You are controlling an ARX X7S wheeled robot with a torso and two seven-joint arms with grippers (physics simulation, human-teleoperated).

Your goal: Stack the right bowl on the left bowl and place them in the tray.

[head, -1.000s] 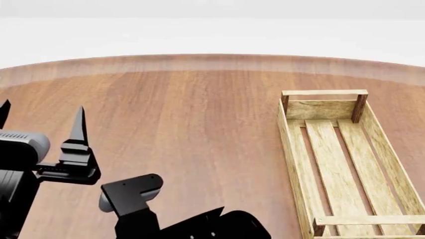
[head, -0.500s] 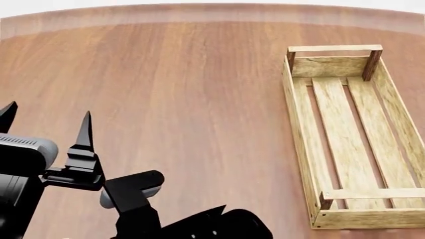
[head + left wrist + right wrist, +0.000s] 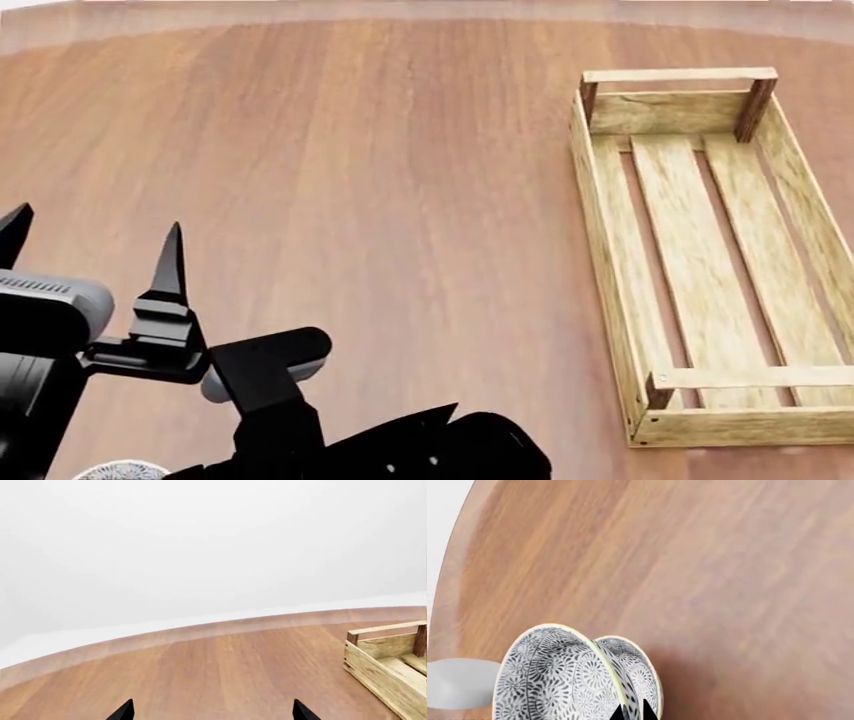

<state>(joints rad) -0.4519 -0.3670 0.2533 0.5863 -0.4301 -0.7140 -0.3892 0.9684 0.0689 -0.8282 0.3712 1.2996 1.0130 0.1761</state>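
Two grey-and-white patterned bowls are close together but not nested, seen on edge in the right wrist view. My right gripper is shut on the rim of one, with the patterned wall pinched between the two black tips. In the head view only a sliver of patterned bowl rim shows at the bottom edge, beside the right arm's black links. The light-wood tray lies empty at the right, its end also in the left wrist view. My left gripper is open and holds nothing, well left of the tray.
The round brown wooden table stretches between the arms and the tray. Its curved far edge meets a white floor. A pale grey rounded part shows beside the bowls.
The head view has tilted down: the table's far edge rose to the very top and the whole tray came into view. A patterned rim appeared at the bottom. The arms barely shifted.
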